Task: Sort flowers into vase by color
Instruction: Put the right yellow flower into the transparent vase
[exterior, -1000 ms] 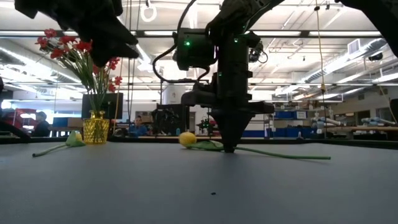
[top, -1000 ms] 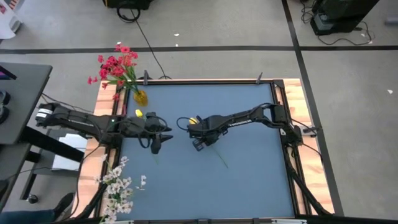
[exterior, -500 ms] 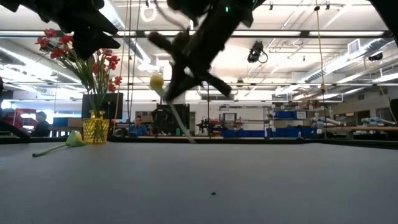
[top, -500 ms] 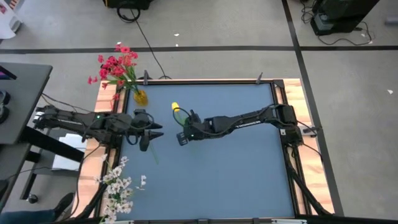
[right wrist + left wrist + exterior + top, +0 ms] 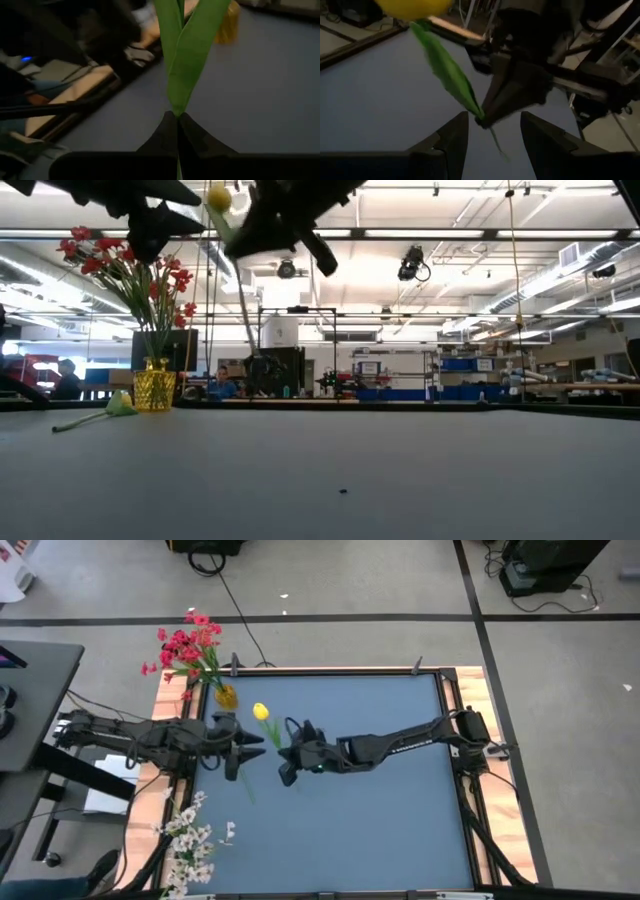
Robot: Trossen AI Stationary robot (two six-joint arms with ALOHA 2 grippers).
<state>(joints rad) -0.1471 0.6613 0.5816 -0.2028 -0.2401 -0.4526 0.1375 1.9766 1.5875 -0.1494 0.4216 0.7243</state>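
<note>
A yellow tulip with long green leaves is held above the table's middle left, with my right gripper shut on it. My left gripper hovers open just left of it; in the left wrist view its fingers stand either side of my right gripper's tips without touching. The yellow vase with red flowers stands at the table's far left corner. Another flower lies flat on the table beside the vase. White flowers stick up at the near left corner. My right gripper pinches the tulip's stem just under the foot of its leaves, between the two fingertips. The fingers come from the table's right, slanting a little downward, and lie across the stem. The tulip is lifted clear, head up and tilted; its lower stem hangs below.
Wooden rails frame the blue table mat. A grey desk stands off the left side. The mat's right half and near part hold nothing. Cables lie on the floor beyond the far edge.
My right gripper has risen from the table, tipped from pointing down to nearly level, and gone toward the table's left and my left gripper. The tulip, first lying flat, is lifted clear and swung head-up. My left gripper has drawn back slightly toward the left edge.
</note>
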